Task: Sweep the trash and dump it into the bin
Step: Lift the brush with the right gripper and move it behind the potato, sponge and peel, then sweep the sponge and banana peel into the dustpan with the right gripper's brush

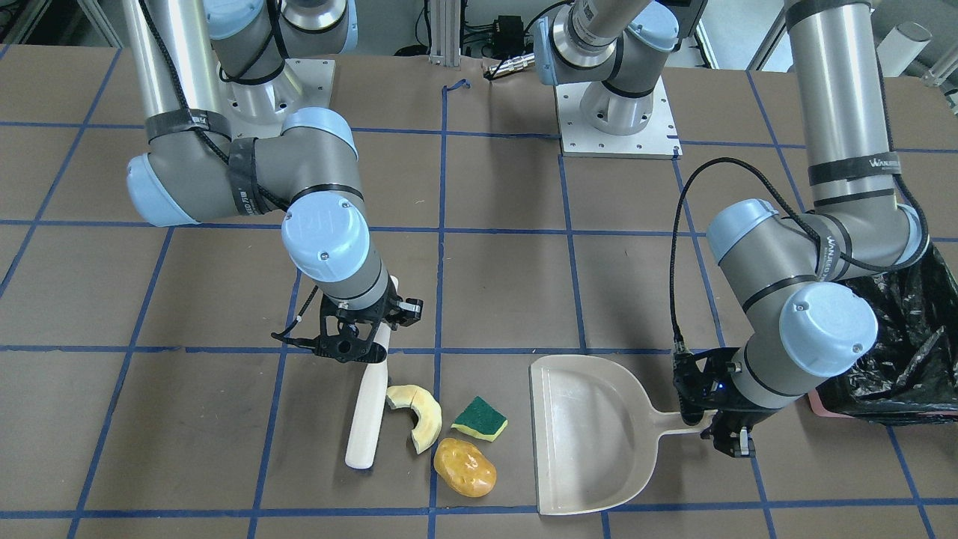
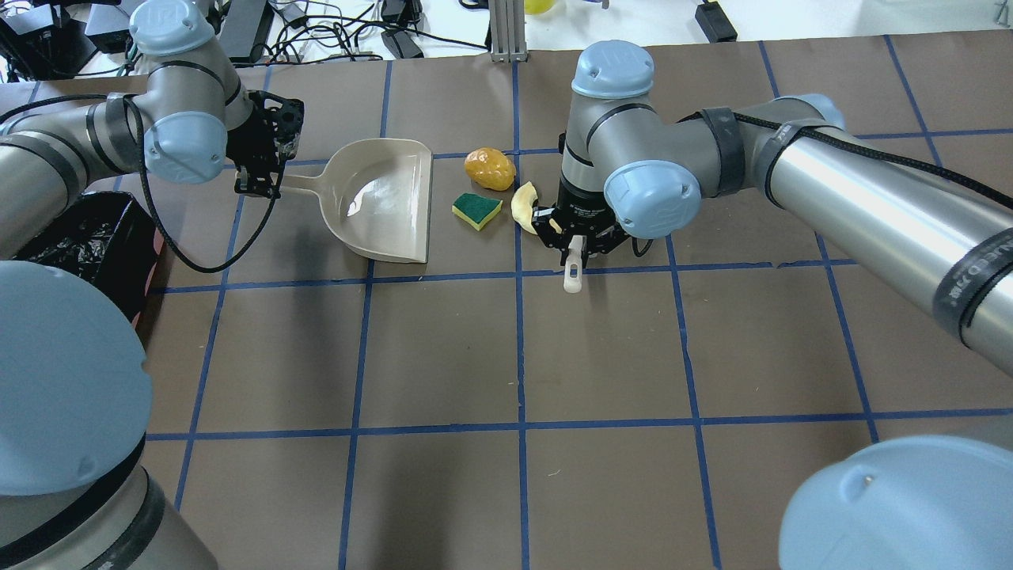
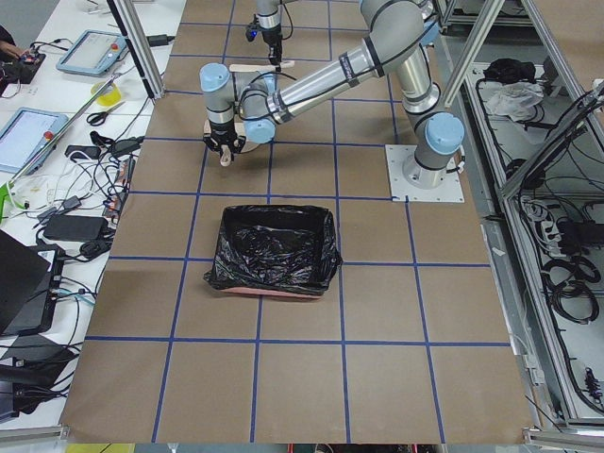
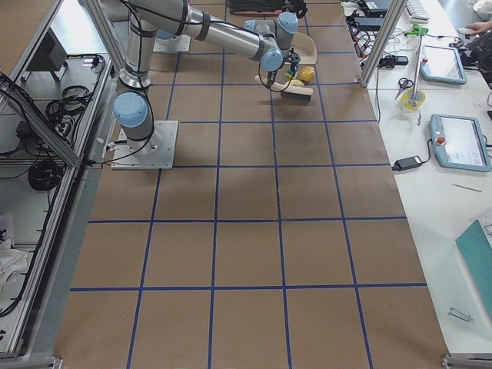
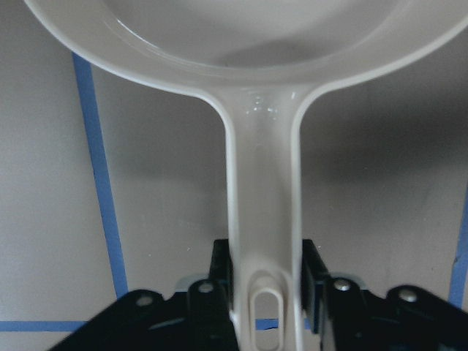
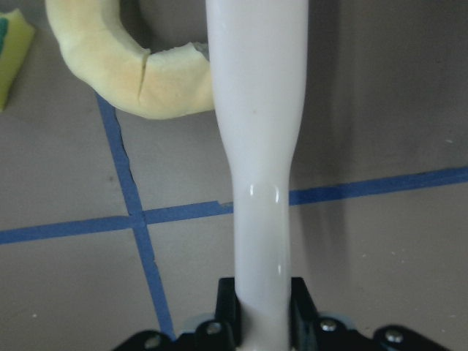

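**Sweeping set-up.** Left end effector (image 1: 694, 428) clenched on the handle of the beige dustpan (image 1: 591, 442), which lies flat on the bench (image 1: 486, 284). Before the dustpan's open mouth lies the trash: sponge wedge (image 1: 479, 418) nearest, potato-like lump (image 1: 465, 467) beside it, squash slice (image 1: 419, 413) farther out, against the hand brush (image 1: 367, 423) grasped by the right end effector (image 1: 364, 338). The black-lined bin (image 1: 909, 352) stands beyond the dustpan's handle end.
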### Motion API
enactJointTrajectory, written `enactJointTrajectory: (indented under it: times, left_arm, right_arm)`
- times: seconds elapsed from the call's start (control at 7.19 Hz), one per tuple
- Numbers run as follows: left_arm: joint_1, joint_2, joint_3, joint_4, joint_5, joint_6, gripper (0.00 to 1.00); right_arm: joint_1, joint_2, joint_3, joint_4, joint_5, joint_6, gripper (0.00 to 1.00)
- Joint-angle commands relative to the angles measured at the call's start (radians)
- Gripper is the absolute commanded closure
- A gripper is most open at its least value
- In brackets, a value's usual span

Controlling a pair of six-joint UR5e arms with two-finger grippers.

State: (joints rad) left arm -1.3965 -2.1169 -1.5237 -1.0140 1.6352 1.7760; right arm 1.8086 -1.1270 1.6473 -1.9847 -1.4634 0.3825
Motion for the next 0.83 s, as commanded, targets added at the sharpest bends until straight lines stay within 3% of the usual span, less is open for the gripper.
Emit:
enactJointTrajectory:
  times: [0.0, 0.7]
  left_arm:
    - [-0.01, 0.003, 0.0, 0.0, 0.002, -0.001, 1.0]
    - [-0.009, 0.003, 0.0, 0.0, 0.002, 0.002, 1.0]
  right_arm:
    - [0.061, 0.044, -0.035, -0.06, 0.0, 0.085, 1.0]
    - [0.187, 0.151, -0.213, -0.062, 0.0, 0.234, 1.0]
